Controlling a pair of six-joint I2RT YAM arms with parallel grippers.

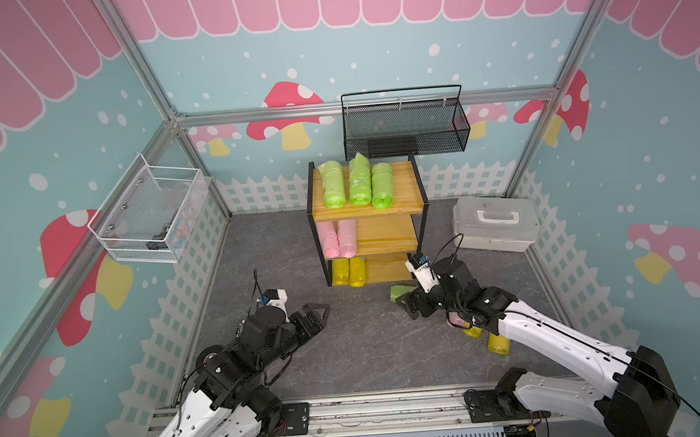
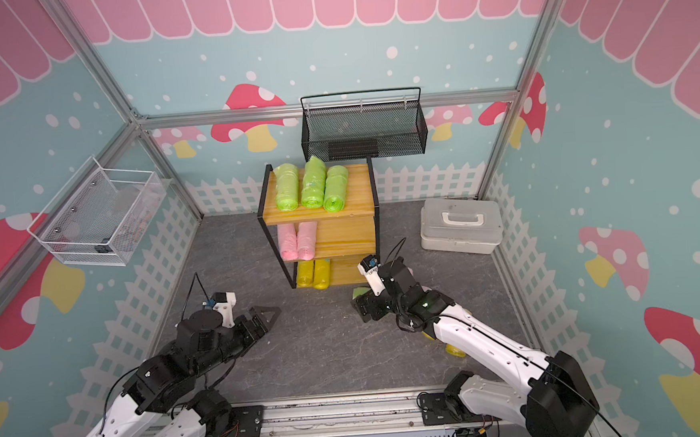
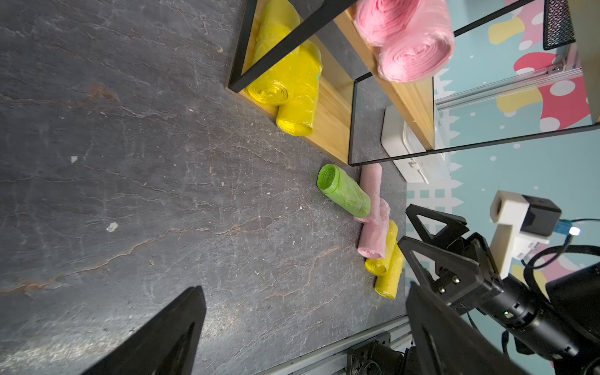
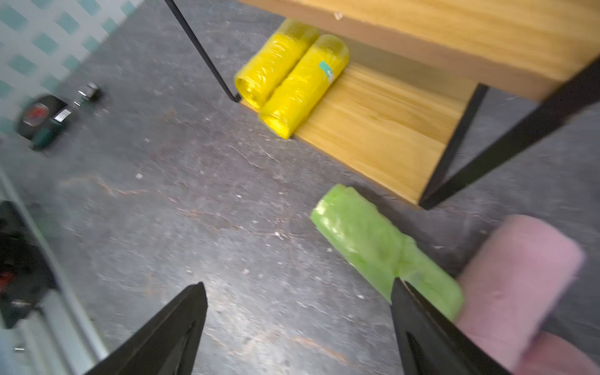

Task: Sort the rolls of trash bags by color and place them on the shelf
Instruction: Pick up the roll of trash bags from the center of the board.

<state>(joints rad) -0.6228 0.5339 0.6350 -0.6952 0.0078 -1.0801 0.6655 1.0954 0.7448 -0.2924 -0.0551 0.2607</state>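
1. The right pincer, jaws spread wide with nothing between them, hangs low over the grey counter just off the front right corner of the shelf. In the right wrist view one finger's tip overlaps a loose green roll; whether the two touch cannot be told.
2. The left pincer, likewise open and empty, is held above bare counter, well apart from the shelf and from the rolls on the counter.
3. On the shelf, three green rolls lie side by side on the top board. Two pink rolls lie on the middle board and two yellow rolls on the bottom one, each pair toward the left arm's side.
4. The loose green roll lies on its side near the shelf's front right leg, resting against one of two loose pink rolls. Just beyond these lie two loose yellow rolls, touching each other. In both top views the right arm partly covers this group.
5. A black mesh basket hangs on the back wall above the shelf and a white wire basket on the left wall. A white box with a handle sits on the counter in the back right corner.
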